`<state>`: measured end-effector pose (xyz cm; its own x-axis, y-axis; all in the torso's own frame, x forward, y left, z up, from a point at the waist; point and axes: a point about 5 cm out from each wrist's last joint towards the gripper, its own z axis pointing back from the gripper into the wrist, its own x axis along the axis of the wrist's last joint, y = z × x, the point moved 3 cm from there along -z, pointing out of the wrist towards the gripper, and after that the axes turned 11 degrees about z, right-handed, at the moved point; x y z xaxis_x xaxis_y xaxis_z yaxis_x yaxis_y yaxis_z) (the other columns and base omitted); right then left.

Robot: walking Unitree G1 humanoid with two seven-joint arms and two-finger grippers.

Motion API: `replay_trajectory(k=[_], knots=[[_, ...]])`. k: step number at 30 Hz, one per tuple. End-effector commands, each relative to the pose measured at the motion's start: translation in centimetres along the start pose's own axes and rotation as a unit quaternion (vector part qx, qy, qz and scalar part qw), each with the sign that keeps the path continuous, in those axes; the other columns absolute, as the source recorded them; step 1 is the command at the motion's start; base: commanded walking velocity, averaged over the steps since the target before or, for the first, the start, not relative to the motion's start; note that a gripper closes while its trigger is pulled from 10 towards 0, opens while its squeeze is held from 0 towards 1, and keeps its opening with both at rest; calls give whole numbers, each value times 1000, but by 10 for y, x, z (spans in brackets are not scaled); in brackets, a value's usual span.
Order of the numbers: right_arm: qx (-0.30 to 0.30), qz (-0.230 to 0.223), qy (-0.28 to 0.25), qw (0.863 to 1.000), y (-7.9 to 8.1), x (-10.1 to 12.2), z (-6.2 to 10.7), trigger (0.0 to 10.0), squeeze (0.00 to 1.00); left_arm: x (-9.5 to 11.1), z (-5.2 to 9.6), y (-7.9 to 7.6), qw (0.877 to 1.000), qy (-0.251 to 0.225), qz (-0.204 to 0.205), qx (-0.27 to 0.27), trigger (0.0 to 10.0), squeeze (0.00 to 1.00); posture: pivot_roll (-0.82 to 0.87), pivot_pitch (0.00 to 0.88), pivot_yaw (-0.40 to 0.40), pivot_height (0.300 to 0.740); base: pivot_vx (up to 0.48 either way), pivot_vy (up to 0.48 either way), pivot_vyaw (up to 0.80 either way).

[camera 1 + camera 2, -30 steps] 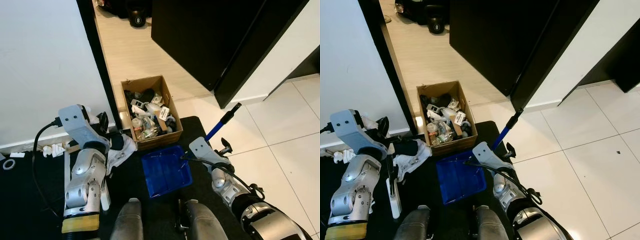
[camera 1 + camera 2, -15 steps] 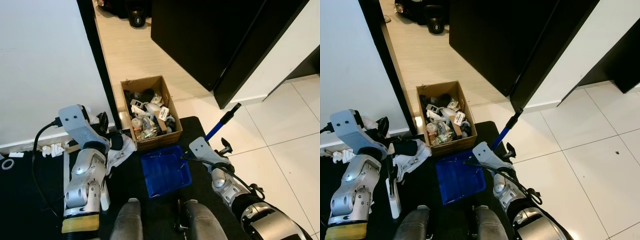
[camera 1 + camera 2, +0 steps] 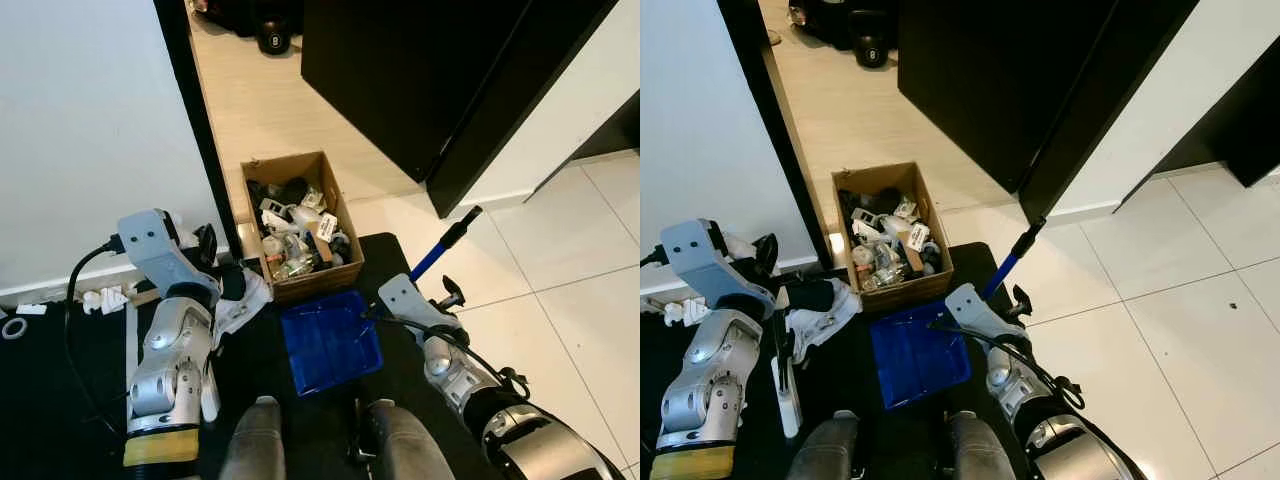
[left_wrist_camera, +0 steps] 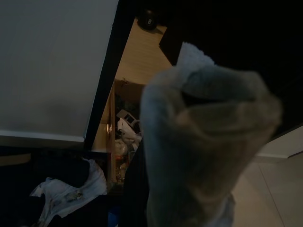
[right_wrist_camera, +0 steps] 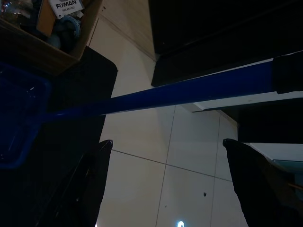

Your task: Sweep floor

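Comparing this moment with the pictures of a second ago, almost nothing has shifted: the blue dustpan [image 3: 331, 343] lies at the same spot on the black mat [image 3: 60, 370], just below the open cardboard box [image 3: 301, 223] full of odds and ends, having crept perhaps a touch toward the robot's left. Its long blue handle [image 3: 440, 250] slants up and away over the white floor tiles [image 3: 560, 290] on the robot's right, and the right gripper [image 5: 165, 184] hangs by it; in the right wrist view its two black fingers [image 5: 92, 189] stand well apart with the handle crossing beyond them, so they look spread and not clamped on the stick, though where the arm actually bears on the handle is hidden behind the wrist. The left gripper [image 3: 208, 245] sits low beside the dark door frame [image 3: 195, 130], near a crumpled white cloth [image 3: 240, 300] on the mat; in the left wrist view a pale, blurred cloth-like lump [image 4: 203, 142] covers the fingers, so I cannot tell whether they are spread or pinching it. A white stick-like tool [image 3: 788, 385] lies on the mat beside the left arm. By my reading, the stillness means the sweeping is at a pause, with the pan parked by the box and no sweeping stroke under way.
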<state>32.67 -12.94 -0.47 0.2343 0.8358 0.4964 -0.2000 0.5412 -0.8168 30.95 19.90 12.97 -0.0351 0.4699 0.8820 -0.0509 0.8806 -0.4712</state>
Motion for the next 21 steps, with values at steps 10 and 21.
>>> replay_trajectory(k=[10, 21], knots=[[11, 4, 16, 1000, 5, -12, 4, 10000, 0, -4, 3, -1, 1000, 2, -2, 3, 10000, 0, 147, 211, -116, 740, 0, 0, 0], [11, 3, 16, 1000, 5, -12, 4, 10000, 0, -4, 3, -2, 1000, 2, -1, 1, 10000, 0, 145, 214, -116, 740, 0, 0, 0]])
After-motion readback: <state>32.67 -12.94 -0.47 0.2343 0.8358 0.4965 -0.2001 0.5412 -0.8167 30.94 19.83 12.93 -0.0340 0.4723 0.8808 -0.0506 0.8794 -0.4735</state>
